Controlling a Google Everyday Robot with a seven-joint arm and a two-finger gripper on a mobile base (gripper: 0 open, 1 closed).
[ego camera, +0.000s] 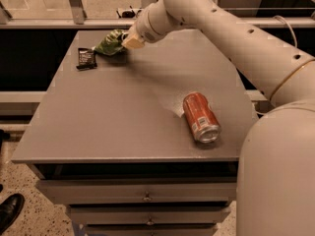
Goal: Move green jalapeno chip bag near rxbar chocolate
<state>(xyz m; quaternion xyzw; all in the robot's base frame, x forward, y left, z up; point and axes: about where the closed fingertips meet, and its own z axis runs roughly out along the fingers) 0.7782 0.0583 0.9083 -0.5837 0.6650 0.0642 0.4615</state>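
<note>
The green jalapeno chip bag (111,42) is a crinkly bright green bag at the far left of the grey table (128,117). It sits low, at or just above the surface. My gripper (129,39) is at the bag's right end and is opening to release it. The rxbar chocolate (86,58) is a small flat black wrapper lying on the table just left of and below the bag, a short gap away. My white arm reaches in from the upper right.
An orange-red soda can (201,117) lies on its side at the table's right front. Drawers (145,196) run under the table's front edge. A dark shoe (9,211) is on the floor at the lower left. A rail runs behind the table.
</note>
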